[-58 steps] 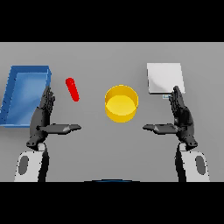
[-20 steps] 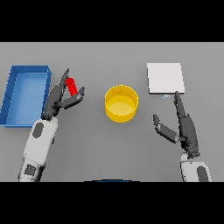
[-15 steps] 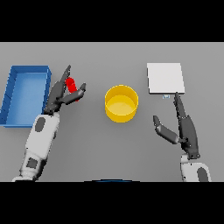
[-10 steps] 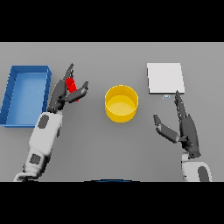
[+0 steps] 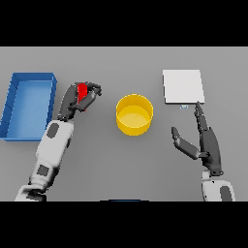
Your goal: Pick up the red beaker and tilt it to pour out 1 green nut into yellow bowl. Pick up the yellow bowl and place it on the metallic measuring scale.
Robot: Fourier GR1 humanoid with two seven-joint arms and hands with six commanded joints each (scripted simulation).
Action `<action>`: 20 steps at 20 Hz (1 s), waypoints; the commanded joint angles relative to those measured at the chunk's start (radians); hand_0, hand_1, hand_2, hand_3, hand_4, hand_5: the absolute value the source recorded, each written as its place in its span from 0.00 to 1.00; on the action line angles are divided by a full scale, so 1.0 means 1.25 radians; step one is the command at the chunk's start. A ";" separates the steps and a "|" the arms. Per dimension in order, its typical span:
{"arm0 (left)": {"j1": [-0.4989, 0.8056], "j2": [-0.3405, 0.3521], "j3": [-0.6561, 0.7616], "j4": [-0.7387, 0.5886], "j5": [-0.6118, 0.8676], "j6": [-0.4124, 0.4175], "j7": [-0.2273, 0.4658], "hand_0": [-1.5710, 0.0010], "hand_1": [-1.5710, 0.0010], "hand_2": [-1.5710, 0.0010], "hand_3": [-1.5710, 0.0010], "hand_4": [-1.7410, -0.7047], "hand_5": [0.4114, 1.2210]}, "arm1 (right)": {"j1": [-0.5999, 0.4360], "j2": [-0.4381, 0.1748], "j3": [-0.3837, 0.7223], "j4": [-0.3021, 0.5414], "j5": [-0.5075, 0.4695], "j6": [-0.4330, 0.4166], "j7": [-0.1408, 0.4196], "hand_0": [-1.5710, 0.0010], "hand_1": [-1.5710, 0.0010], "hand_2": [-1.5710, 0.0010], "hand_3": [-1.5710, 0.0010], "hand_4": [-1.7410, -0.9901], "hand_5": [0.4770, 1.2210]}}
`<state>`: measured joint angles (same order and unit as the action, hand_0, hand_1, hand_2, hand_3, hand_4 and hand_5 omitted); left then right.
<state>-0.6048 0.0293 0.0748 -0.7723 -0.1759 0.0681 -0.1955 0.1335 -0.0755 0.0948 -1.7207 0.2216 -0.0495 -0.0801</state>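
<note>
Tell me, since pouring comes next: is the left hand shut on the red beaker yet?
Shut on it. The left hand has fingers and thumb curled round the red beaker, left of the yellow bowl.

You are looking at a scene with no readable text: no labels, brands, numbers or signs are showing on anything. The scale (image 5: 182, 86) is showing a plain pale top, and the small mark at its near edge is too tiny for you to read. The beaker (image 5: 83, 90), the bowl (image 5: 134, 114) and the blue tray (image 5: 13, 92) are all showing bare, unmarked surfaces.
</note>
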 commanded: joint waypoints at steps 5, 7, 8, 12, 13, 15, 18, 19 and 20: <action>0.010 -0.015 0.013 -0.032 0.028 0.022 -0.007 0.06 0.06 0.06 0.08 0.12 0.90 | -0.002 0.006 0.001 -0.006 -0.005 -0.001 0.005 1.00 1.00 1.00 1.00 0.64 0.22; 0.013 -0.017 0.019 -0.057 0.053 0.030 -0.018 0.04 0.04 0.04 0.05 0.07 0.88 | -0.003 0.000 0.000 0.003 0.003 -0.002 -0.004 1.00 1.00 1.00 1.00 0.64 0.23; 0.011 -0.015 0.019 -0.060 0.059 0.032 -0.015 0.03 0.03 0.03 0.04 0.06 0.88 | -0.008 0.003 0.005 0.006 0.011 -0.006 -0.001 1.00 1.00 1.00 1.00 0.64 0.23; 0.018 0.007 -0.038 -0.161 0.034 0.044 0.027 0.01 0.01 0.01 0.02 0.02 0.87 | -0.004 0.000 0.005 0.008 0.013 -0.004 -0.023 1.00 1.00 1.00 1.00 0.64 0.24; 0.016 0.016 -0.061 -0.175 0.015 0.044 0.044 0.01 0.01 0.01 0.01 0.02 0.87 | -0.001 0.000 0.008 0.013 0.018 -0.005 -0.026 1.00 1.00 1.00 1.00 0.64 0.24; 0.010 0.053 -0.109 -0.200 -0.031 0.027 0.105 0.01 0.01 0.01 0.01 0.01 0.88 | 0.008 0.002 0.015 0.001 0.025 -0.005 -0.033 1.00 1.00 1.00 1.00 0.65 0.25; 0.001 0.086 -0.181 -0.237 -0.085 0.001 0.166 0.00 0.00 0.00 0.01 0.01 0.88 | 0.011 -0.005 0.012 -0.003 0.038 -0.013 -0.018 1.00 1.00 1.00 1.00 0.65 0.26; 0.000 0.090 -0.198 -0.245 -0.096 -0.001 0.181 0.00 0.00 0.00 0.01 0.01 0.87 | 0.013 -0.005 0.011 -0.004 0.032 -0.010 -0.012 1.00 1.00 1.00 1.00 0.65 0.27; -0.001 0.092 -0.214 -0.252 -0.107 -0.001 0.195 0.00 0.00 0.00 0.01 0.01 0.87 | 0.005 -0.004 0.011 -0.003 0.033 -0.010 -0.004 1.00 1.00 1.00 1.00 0.65 0.27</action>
<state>-0.6058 0.1434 -0.1927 -1.0879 -0.3080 0.0669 0.0474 0.1398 -0.0804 0.1088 -1.7245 0.2625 -0.0623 -0.0849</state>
